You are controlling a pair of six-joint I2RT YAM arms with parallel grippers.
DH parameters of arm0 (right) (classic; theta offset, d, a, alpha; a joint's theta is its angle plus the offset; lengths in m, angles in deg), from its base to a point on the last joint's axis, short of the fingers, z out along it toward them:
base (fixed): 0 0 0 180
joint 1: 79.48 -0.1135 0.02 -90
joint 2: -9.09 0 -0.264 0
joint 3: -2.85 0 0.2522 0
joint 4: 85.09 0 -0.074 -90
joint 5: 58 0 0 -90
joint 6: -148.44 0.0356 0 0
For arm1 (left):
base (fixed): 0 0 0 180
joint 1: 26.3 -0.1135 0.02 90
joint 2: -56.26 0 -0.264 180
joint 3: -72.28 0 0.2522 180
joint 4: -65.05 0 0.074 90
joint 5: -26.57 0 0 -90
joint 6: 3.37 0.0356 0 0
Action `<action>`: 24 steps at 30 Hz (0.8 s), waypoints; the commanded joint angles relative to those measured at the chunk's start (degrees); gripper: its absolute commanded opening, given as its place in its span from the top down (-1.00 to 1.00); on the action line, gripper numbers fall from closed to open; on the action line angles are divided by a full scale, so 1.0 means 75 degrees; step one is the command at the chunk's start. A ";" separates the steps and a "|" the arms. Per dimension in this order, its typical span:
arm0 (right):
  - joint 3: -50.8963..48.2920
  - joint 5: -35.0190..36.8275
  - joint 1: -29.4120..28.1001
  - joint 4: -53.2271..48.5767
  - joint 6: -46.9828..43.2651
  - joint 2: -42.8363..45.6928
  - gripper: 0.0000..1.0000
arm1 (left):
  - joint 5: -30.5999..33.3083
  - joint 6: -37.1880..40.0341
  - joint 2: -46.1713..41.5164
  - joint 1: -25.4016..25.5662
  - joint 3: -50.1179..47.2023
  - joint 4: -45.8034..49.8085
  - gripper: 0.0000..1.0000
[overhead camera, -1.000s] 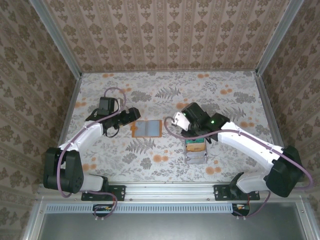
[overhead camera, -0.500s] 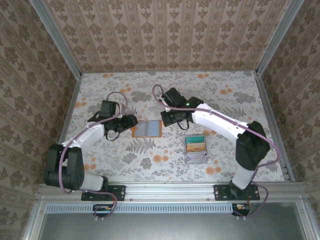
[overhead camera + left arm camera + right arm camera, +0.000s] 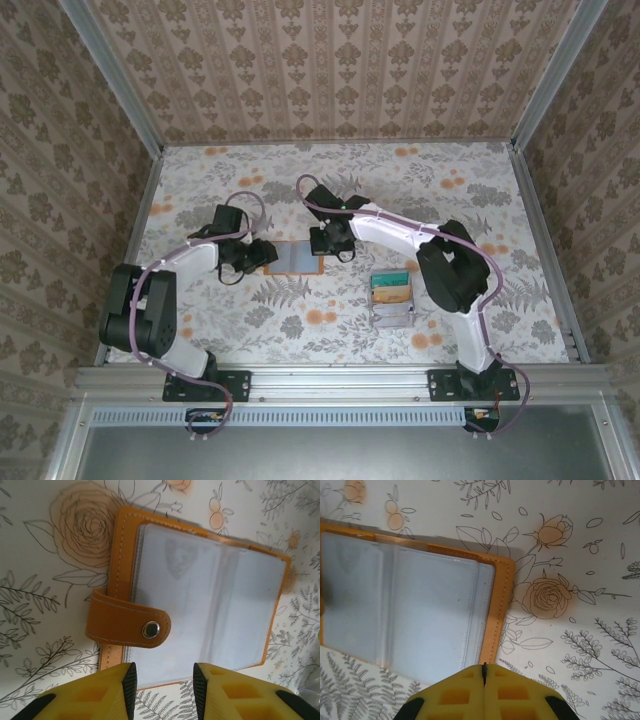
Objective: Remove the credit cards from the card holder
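Note:
The card holder (image 3: pixel 296 258) lies open and flat on the floral table: orange cover, cloudy grey-blue sleeves (image 3: pixel 200 600), and a snap strap (image 3: pixel 127 622) folded over its inner face. The credit cards are in the grey tray to the right. My left gripper (image 3: pixel 262 255) is at the holder's left edge. Its yellow fingers (image 3: pixel 100 695) stand partly apart, with the holder's edge and bare table in the gap (image 3: pixel 163 682). My right gripper (image 3: pixel 328 243) is at the holder's right edge, shut and holding nothing, its tips (image 3: pixel 484 666) at the orange border (image 3: pixel 500 610).
A grey tray (image 3: pixel 393 315) with a teal and a tan card stands to the right of the holder, near the right arm's elbow. Patterned walls close in the table at the back and sides. The right arm reaches leftward across the table's middle.
The right gripper moved left to the holder's right edge and shut. The left gripper moved down to the holder's left edge, and its fingers came closer together.

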 commanded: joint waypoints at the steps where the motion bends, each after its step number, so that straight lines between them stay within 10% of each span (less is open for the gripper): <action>1: 0.0254 0.0034 0.0020 -0.0128 0.0339 -0.0305 1.00 | -0.0029 0.0206 0.0227 0.0087 0.0230 0.0101 0.26; 24: -0.0011 0.0013 0.0047 0.0073 0.0528 -0.0585 1.00 | 0.0723 0.0190 0.0074 0.0270 0.0242 0.0138 0.27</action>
